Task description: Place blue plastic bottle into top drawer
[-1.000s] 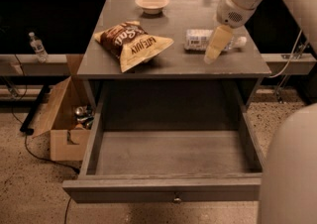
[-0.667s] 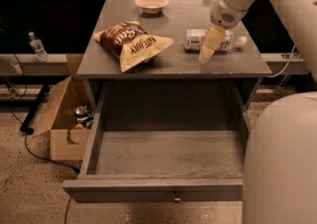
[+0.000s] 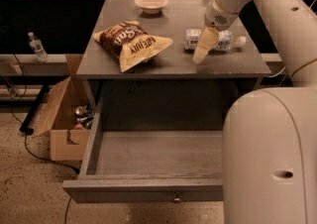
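Note:
The blue plastic bottle lies on its side at the right of the grey cabinet top, white cap pointing right. My gripper hangs from the arm just in front of the bottle's left end, over the cabinet top, and hides part of the bottle. The top drawer is pulled open below and is empty inside. Its knob shows on the front panel. My arm's white body covers the drawer's right side.
A brown chip bag lies at the left of the cabinet top. A cream bowl stands at the back. An open cardboard box with cans stands on the floor at left. A small clear bottle stands far left.
My gripper has moved left and a little toward the cabinet's front edge, along the bottle. The arm's body now fills more of the right side. The bottle has not moved.

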Available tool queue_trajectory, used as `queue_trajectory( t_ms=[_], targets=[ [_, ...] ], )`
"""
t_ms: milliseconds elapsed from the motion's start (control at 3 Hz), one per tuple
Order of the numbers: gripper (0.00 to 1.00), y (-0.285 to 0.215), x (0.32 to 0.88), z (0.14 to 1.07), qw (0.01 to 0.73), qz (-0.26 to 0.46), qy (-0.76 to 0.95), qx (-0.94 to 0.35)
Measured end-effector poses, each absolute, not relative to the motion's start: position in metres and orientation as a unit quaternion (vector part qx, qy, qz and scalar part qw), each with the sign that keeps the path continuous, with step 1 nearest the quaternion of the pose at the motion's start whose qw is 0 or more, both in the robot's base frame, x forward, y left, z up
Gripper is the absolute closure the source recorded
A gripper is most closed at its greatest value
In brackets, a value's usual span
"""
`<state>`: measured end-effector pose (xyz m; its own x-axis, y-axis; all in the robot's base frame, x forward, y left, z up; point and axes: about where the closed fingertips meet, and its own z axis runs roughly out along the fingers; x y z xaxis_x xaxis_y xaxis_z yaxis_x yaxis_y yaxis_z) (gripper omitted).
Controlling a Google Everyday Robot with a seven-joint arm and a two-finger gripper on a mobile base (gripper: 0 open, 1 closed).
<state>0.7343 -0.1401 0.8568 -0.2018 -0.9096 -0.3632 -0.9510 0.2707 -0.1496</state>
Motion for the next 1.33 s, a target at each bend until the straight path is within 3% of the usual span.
queue_trajectory(
  t_ms=[333,1333],
  targets=[
    [0.02,-0.136,0.744,0.847,0.191,0.072,0.774,-0.599],
    [0.71,-0.147,0.734,0.869,0.238,0.095,0.764,-0.593]
  ],
)
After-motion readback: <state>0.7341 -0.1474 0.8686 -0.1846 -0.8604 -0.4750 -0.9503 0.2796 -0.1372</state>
